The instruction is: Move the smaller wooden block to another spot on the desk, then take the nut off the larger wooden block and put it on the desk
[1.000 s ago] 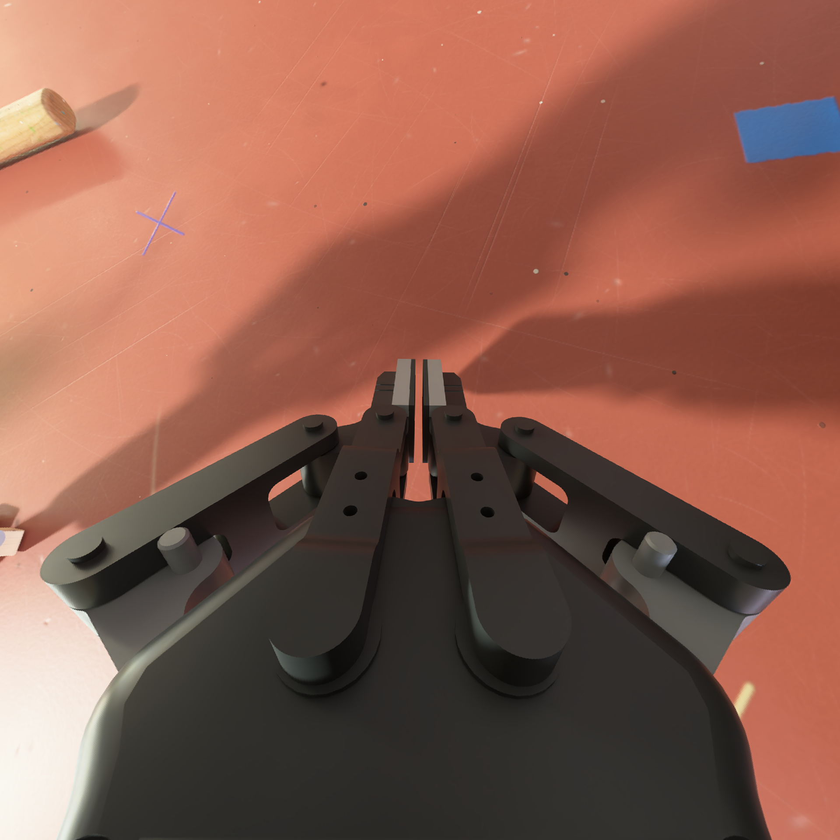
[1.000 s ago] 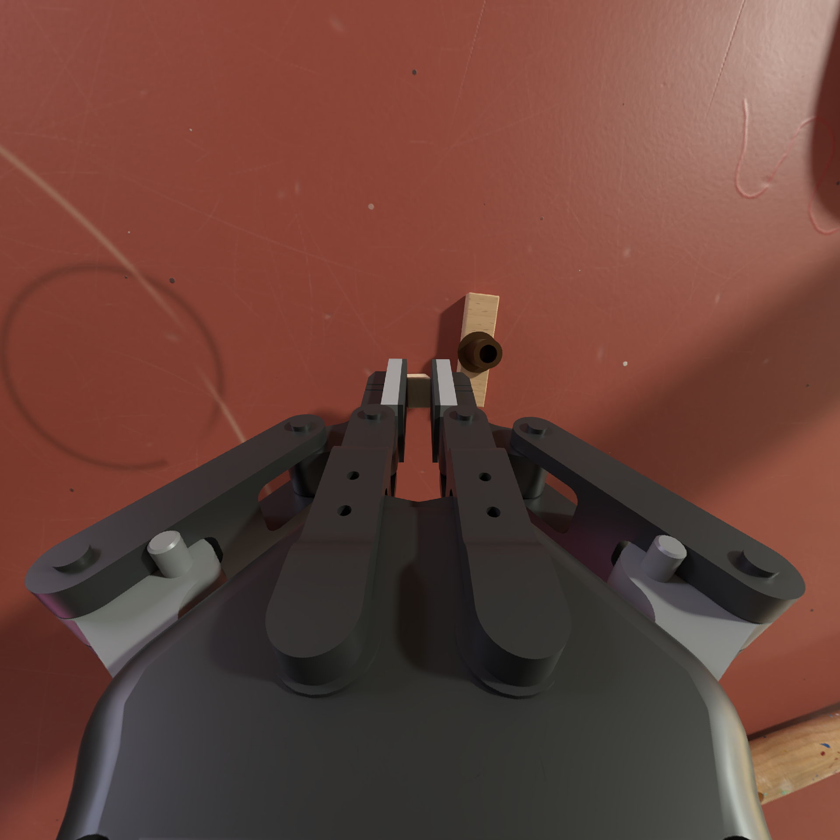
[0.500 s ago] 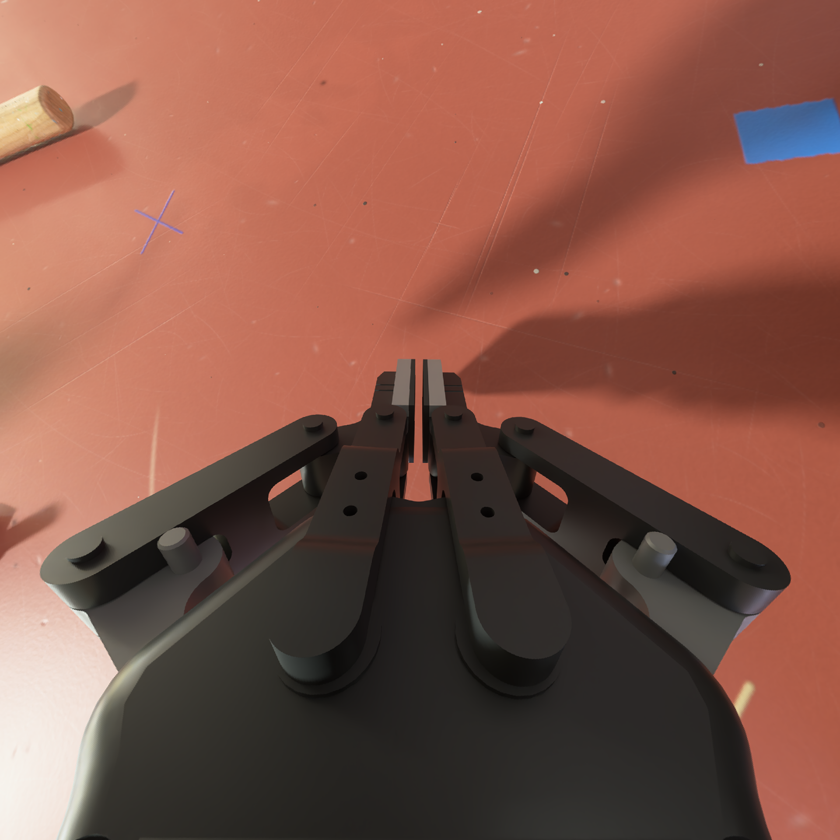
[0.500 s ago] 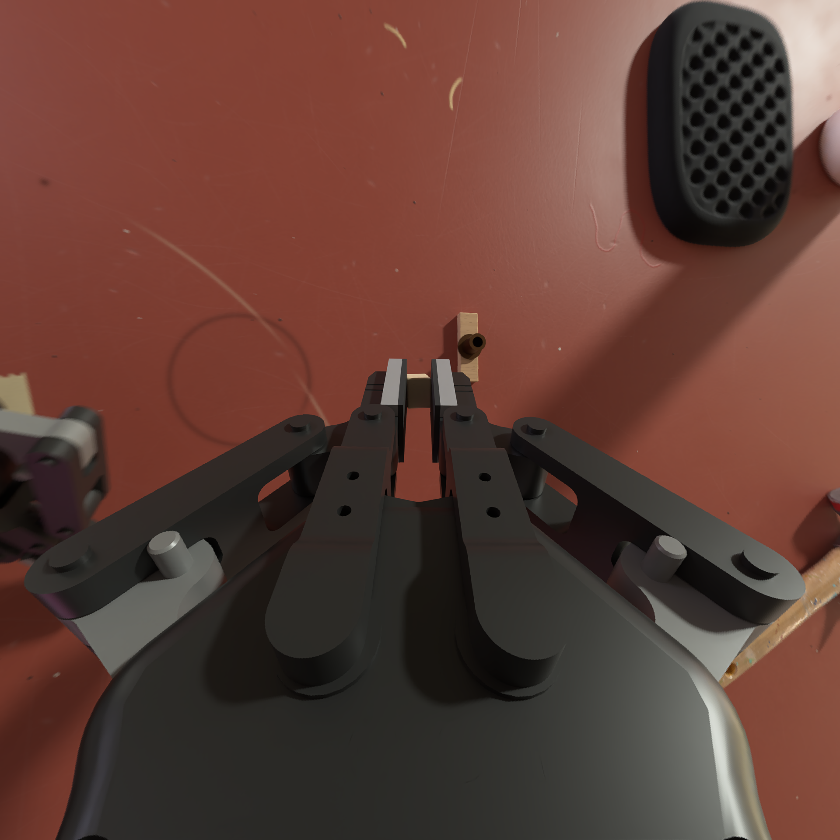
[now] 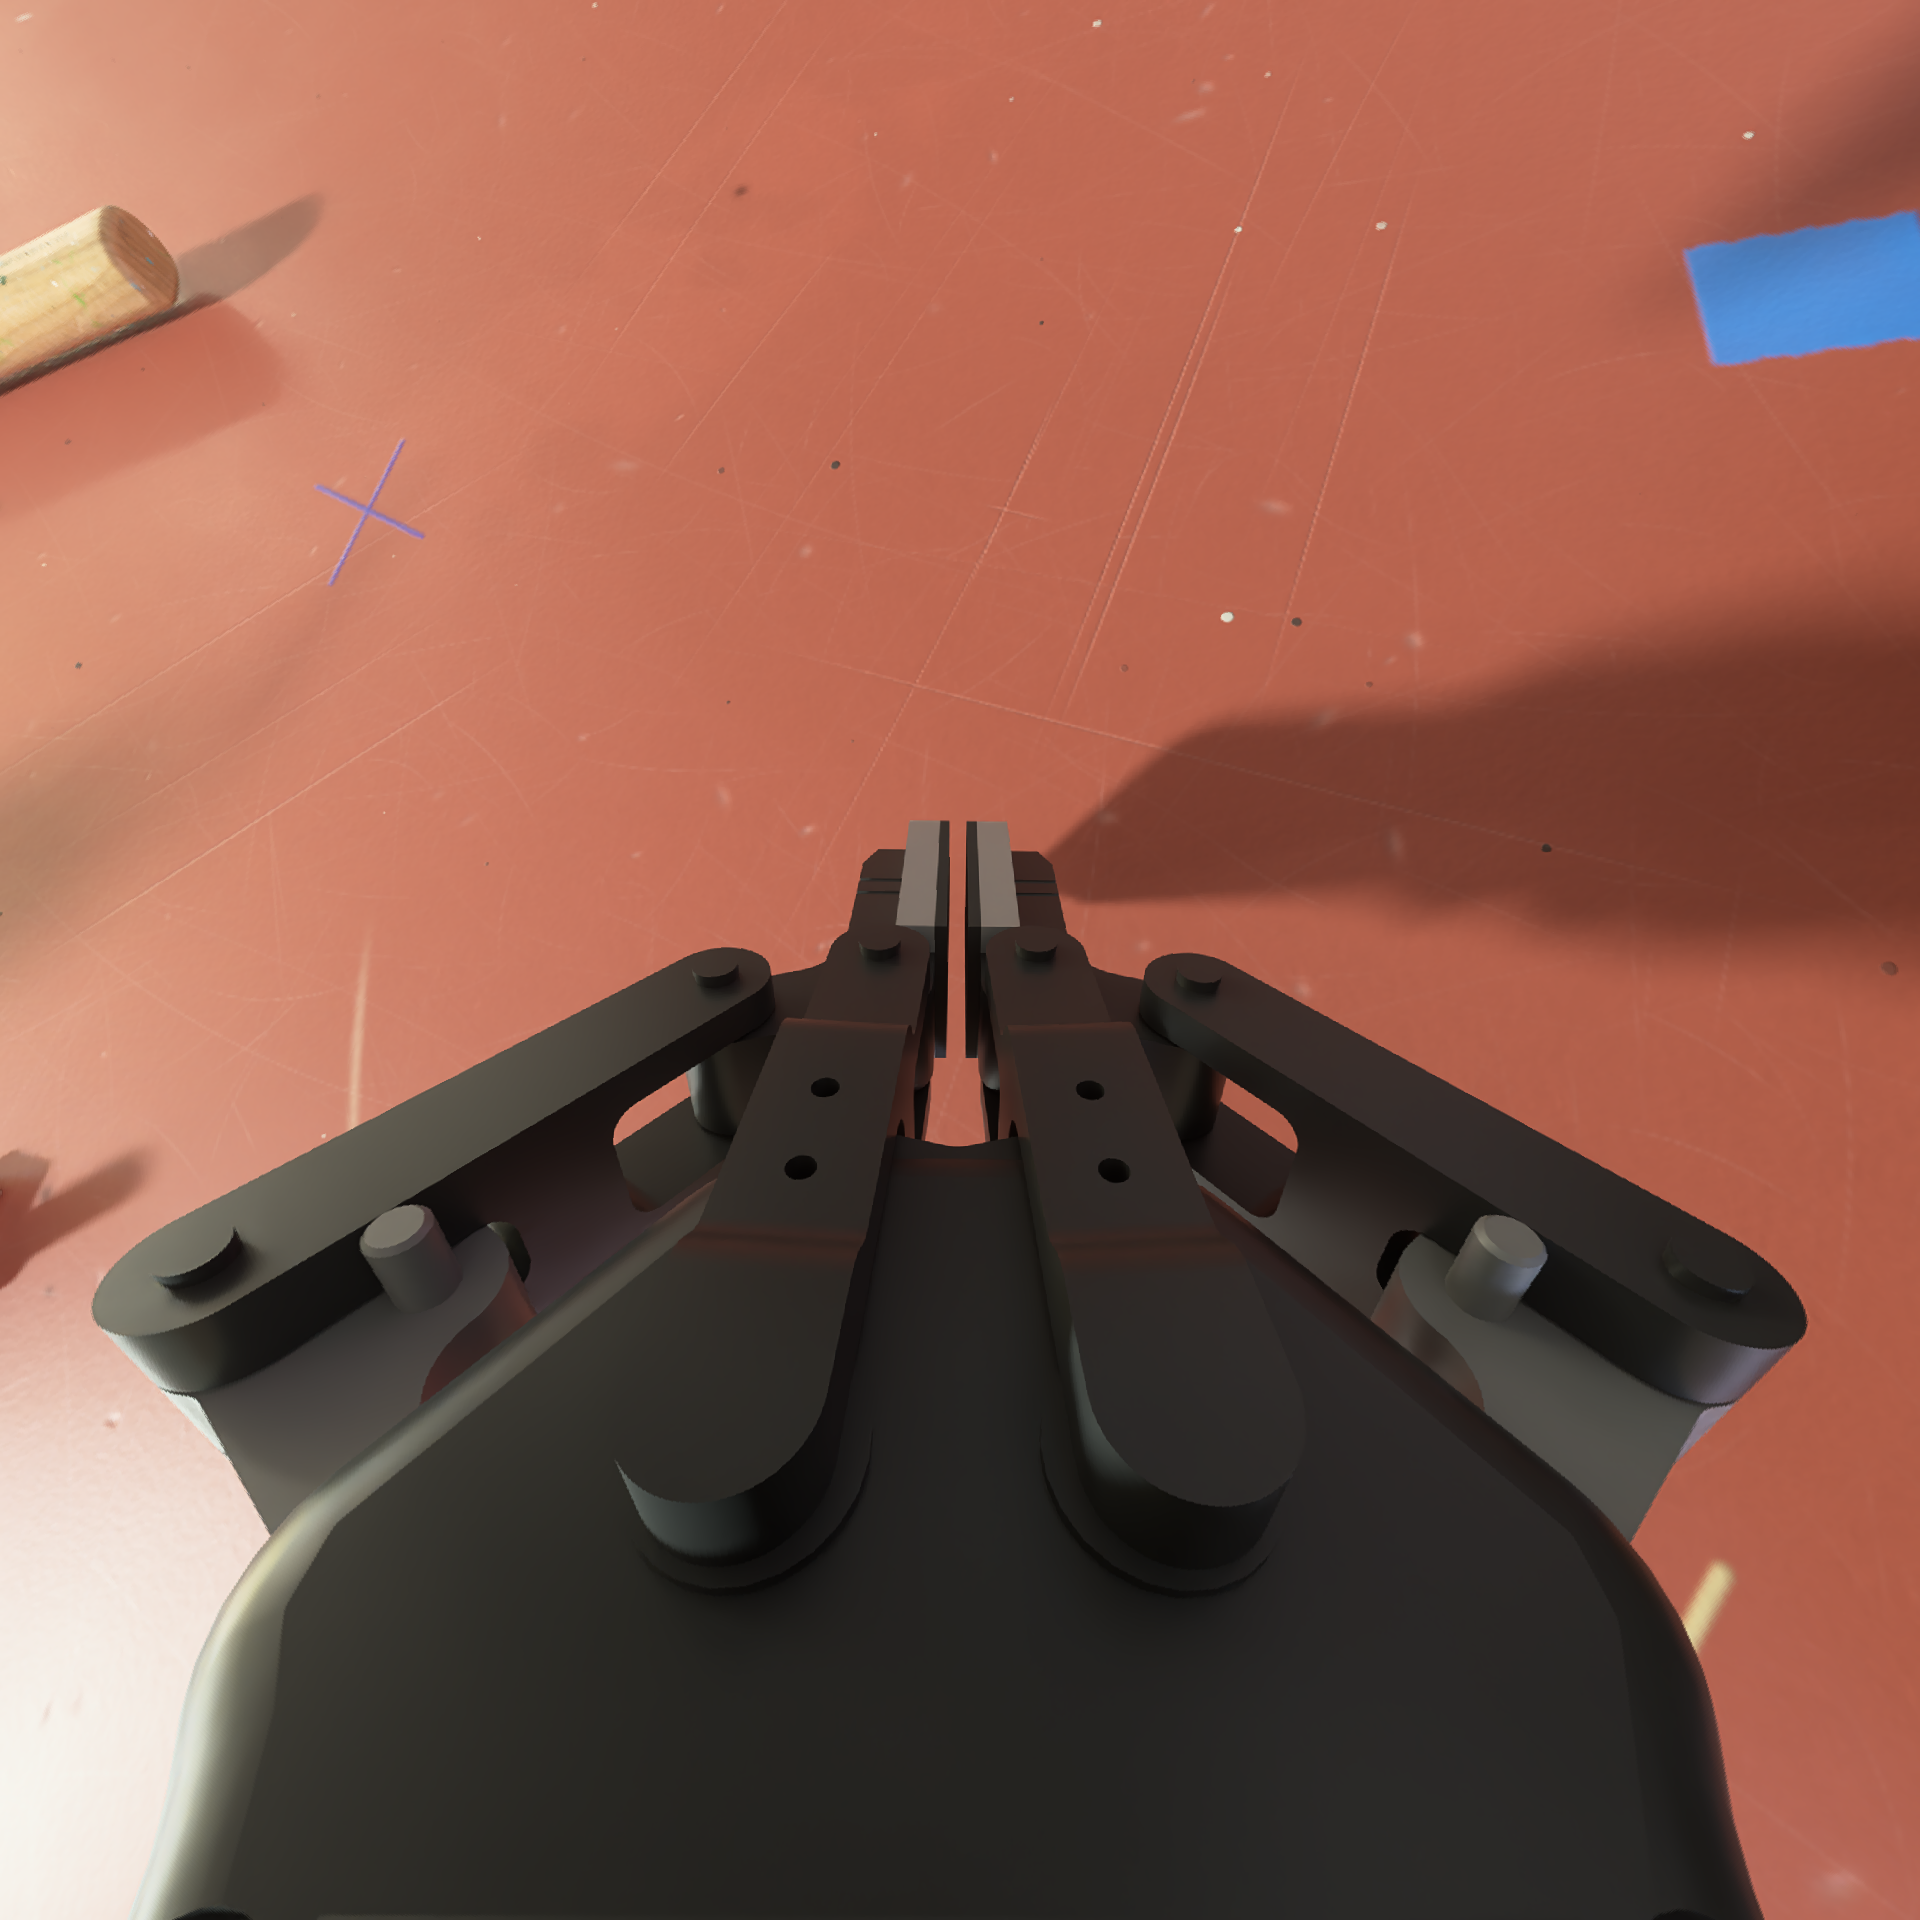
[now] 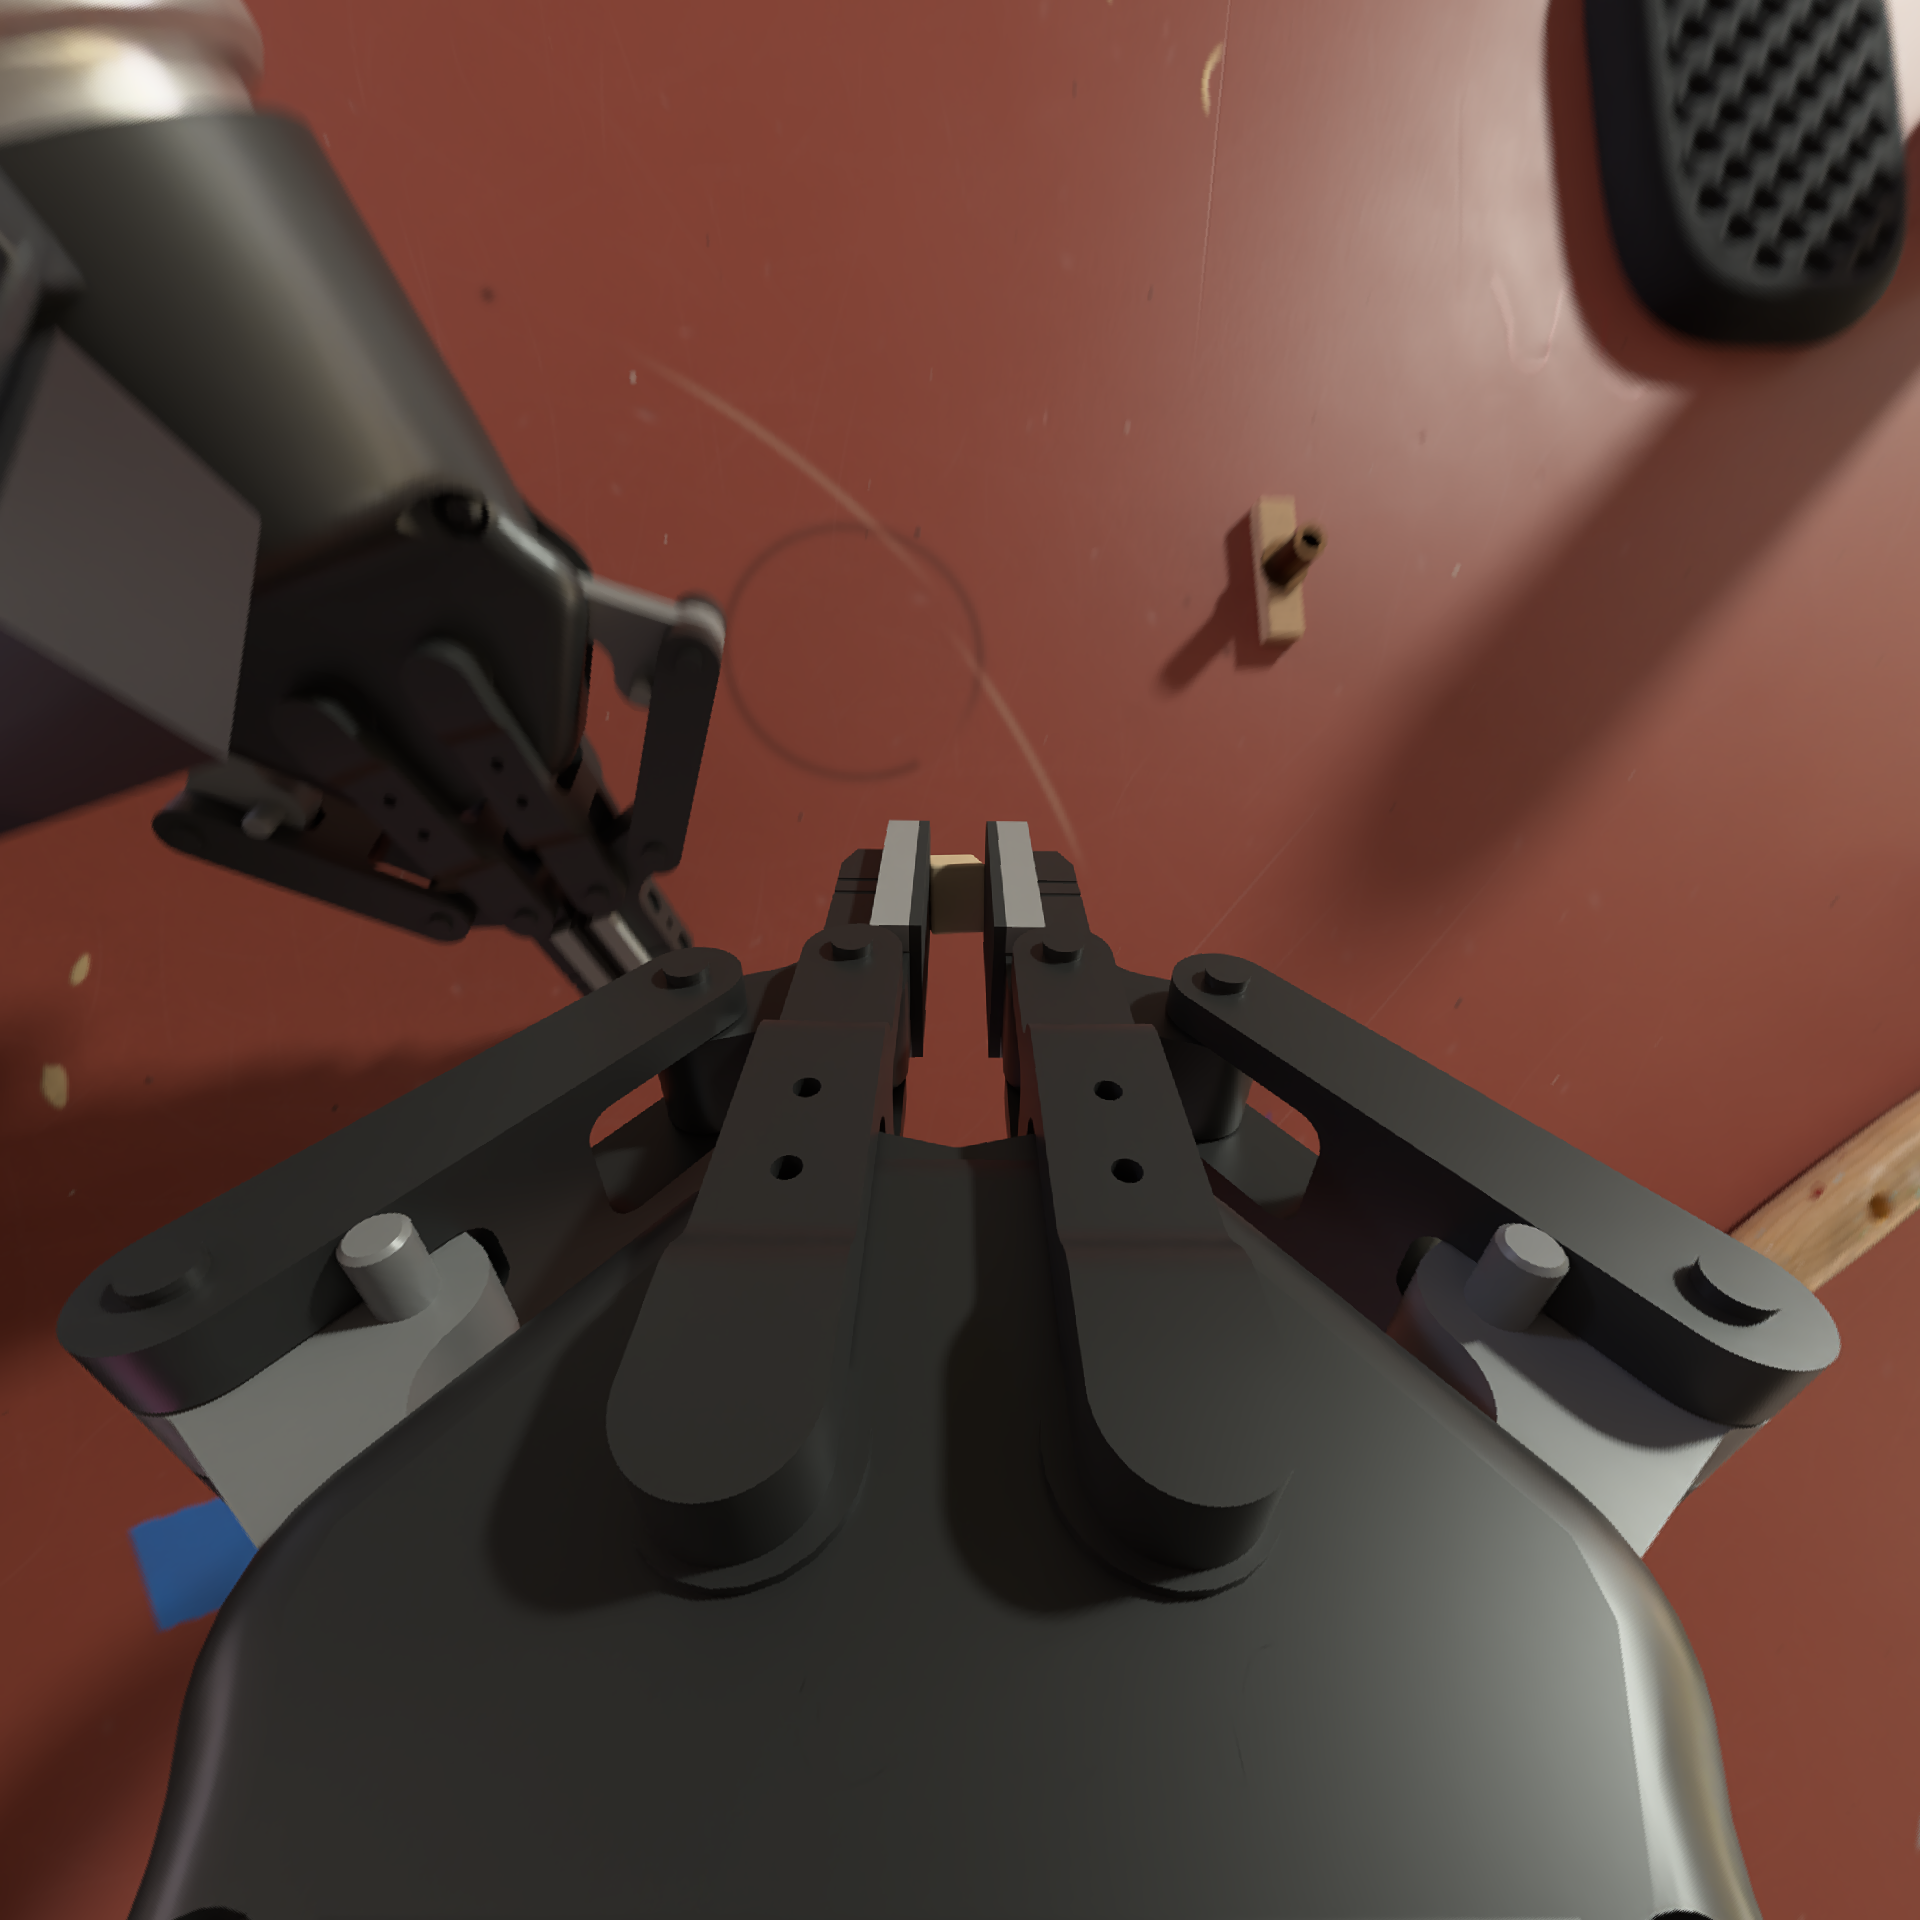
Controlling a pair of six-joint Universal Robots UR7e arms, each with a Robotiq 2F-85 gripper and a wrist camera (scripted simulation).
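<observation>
Right pincer (image 6: 957,873) pinches smaller wooden block (image 6: 956,891) above scratched red desk (image 6: 1091,312).

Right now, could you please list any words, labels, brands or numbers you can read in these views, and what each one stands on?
None: no words, brands or numbers appear in either view.
The blue tape is blank.
The desk bears only a drawn purple cross and a circle, neither being text.

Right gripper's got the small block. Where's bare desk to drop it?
Bare desk lies ahead of the right gripper, between the left gripper and the large block with its nut, around the ring mark. Crowded: left, by that arm; far right, near the black pad.
</observation>
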